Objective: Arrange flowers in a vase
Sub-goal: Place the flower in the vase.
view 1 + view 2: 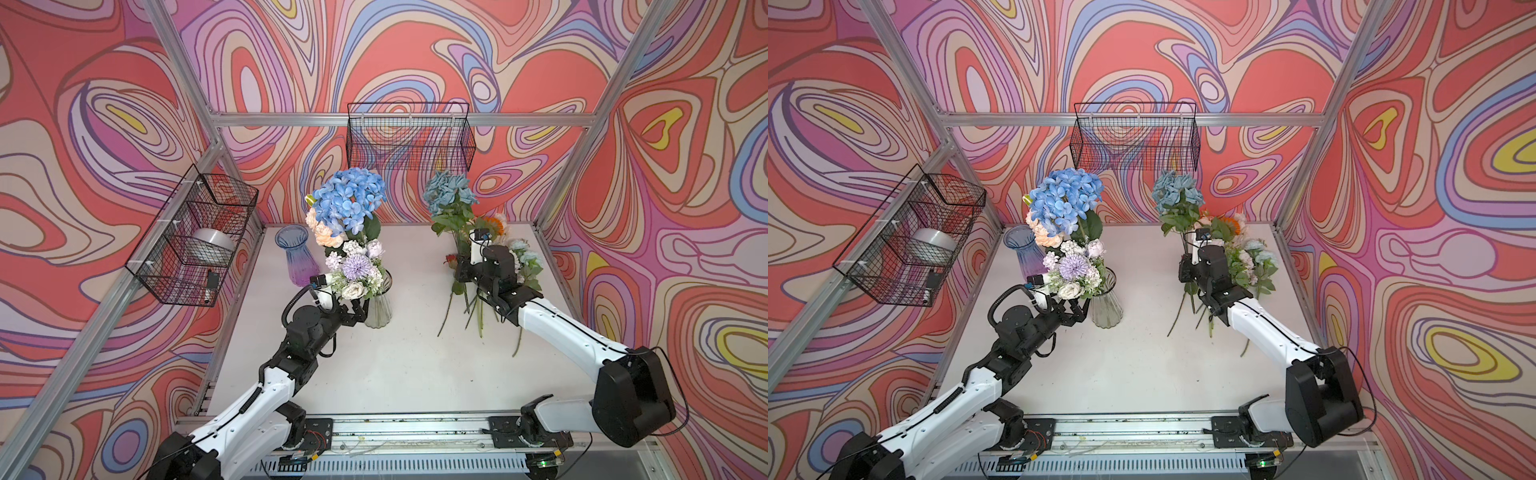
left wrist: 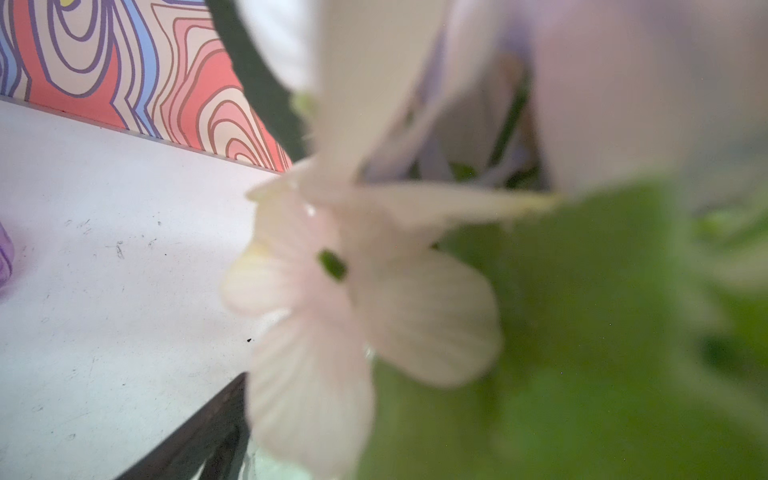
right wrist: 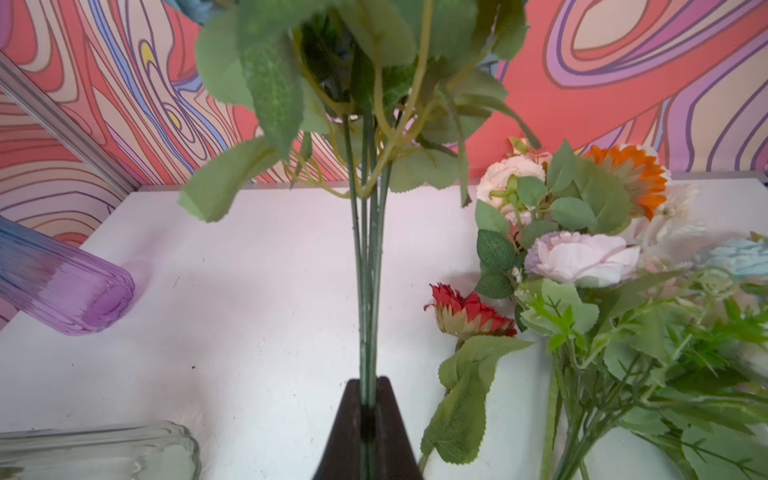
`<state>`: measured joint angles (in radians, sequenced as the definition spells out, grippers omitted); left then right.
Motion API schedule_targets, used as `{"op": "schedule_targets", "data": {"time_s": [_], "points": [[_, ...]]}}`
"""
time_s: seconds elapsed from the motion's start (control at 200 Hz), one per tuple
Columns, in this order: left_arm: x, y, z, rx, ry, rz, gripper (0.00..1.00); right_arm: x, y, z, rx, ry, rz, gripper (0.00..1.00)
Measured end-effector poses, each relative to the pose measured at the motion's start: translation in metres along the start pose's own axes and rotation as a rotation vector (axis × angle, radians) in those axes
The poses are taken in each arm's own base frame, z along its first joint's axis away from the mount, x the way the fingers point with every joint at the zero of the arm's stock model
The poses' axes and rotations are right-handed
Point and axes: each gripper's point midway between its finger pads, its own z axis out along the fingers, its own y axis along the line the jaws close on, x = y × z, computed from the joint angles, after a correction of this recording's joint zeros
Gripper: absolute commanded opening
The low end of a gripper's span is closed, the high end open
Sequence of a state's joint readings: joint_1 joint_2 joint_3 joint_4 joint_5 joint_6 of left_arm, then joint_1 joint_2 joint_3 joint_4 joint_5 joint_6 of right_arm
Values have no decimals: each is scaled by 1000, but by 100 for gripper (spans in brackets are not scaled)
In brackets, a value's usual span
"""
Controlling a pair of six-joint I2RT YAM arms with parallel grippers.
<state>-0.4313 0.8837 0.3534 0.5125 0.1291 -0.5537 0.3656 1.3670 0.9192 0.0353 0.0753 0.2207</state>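
- In a top view you have two vases: the clear vase [image 1: 379, 309] holds the flowers [image 1: 349, 208], and the purple vase [image 1: 292, 254] is near it. Your left gripper [image 1: 358, 309] is spread just beside the clear vase.
- Left wrist: mostly blurred petals [image 2: 374, 291] and leaves.
- Right wrist: your right gripper [image 3: 368, 409] pinches one teal bunch [image 3: 365, 249]. Carry it upright and lower it stems-first into the clear vase.

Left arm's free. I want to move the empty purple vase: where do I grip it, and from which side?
I'd grip the purple vase at its narrow waist under the flared rim, the open left gripper coming level from the robot's side. It stands upright, and the flower-filled clear vase crowds its right.
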Motion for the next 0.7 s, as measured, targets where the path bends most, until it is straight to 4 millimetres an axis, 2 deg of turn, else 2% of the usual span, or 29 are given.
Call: {"op": "schedule_targets", "data": {"time_s": [0.29,0.486,0.701], "points": [[1,0,0,0,2,-1,100,16,-6,-1,24,42,-31,0],[1,0,2,-2,6,-5,100,28,-27,-12,125,46,-41,0],[0,0,3,-1,6,-5,100,11,-55,-30,285,-18,-34,0]]}}
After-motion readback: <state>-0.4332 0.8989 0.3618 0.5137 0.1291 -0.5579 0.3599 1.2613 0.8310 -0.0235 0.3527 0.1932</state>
